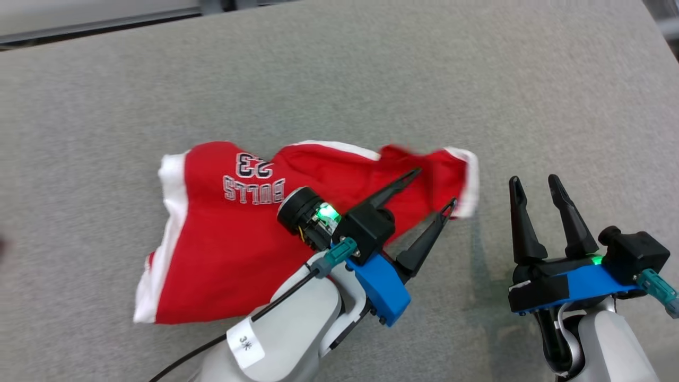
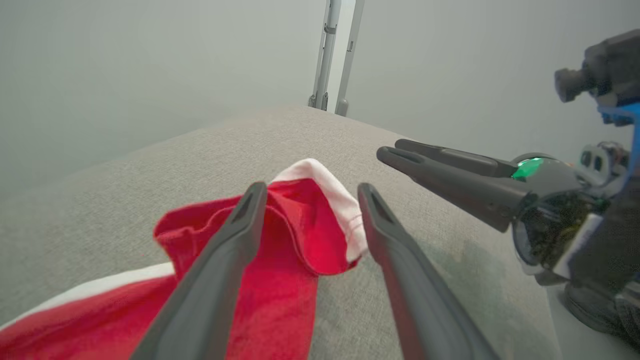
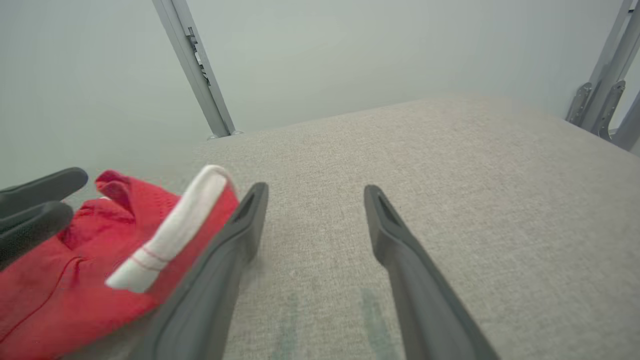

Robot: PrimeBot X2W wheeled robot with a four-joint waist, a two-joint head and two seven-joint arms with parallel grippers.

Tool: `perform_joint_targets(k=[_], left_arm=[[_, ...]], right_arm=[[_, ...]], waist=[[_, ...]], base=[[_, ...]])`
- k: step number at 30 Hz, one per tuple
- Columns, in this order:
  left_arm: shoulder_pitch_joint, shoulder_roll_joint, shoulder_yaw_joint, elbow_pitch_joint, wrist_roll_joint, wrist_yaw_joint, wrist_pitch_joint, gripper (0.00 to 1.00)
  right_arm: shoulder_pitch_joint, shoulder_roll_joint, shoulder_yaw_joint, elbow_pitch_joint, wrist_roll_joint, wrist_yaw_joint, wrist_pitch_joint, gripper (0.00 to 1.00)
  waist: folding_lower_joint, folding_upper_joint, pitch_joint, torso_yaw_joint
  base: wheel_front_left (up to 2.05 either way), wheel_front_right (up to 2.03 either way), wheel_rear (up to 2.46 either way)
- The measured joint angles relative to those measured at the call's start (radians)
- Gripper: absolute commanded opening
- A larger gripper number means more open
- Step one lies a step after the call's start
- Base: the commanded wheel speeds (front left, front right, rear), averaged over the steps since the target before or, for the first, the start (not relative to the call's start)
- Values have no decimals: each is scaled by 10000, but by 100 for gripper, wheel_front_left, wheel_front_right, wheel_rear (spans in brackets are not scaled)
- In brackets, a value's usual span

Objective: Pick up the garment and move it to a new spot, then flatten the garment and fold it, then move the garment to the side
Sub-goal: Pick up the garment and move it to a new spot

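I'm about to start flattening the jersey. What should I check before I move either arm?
1. Left gripper open, nothing held: ok.
2. Right gripper open, over the table to the right of the garment: ok.
3. Garment lying wholly on the table: not ok; its right end is still in the air.
4. Garment flat: not ok; its right end is bunched, with the white hem curled over.
5. Left fingers free of the cloth: cannot tell; they straddle the bunched end.
6. The two grippers apart from each other: ok.
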State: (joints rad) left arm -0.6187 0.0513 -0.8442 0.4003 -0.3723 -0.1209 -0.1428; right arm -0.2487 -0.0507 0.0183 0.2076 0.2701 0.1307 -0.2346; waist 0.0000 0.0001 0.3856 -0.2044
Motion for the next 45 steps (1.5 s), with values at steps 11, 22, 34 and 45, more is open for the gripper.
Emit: perform_joint_targets(k=[11,22,34,45], left_arm=[[732,353,980,-132,-481,974,-1014,100],[2233,1605,3595,-779,-1005,2280,-1189,100],[4067,2380,5390,-1323,-861,2612,-1189,100],[4801,2681,5120,-1292,-767,2383,-1095,100]], right_arm=[[273,6,-238,-153,-518,0,399,100],[844,4,-516,-606,-738,0,928,100],[1435,6,-548,-899,-819,0,1269,100],[1994,6,-546,-1152,-934,-2,1601,100]], waist=[[-2,-1,-1202,1306],[-1,-1,-2040,1990],[-1,-2,-2645,2168],[0,-2,-3163,2004]], base=[[0,0,0],[0,0,0],[0,0,0],[0,0,0]])
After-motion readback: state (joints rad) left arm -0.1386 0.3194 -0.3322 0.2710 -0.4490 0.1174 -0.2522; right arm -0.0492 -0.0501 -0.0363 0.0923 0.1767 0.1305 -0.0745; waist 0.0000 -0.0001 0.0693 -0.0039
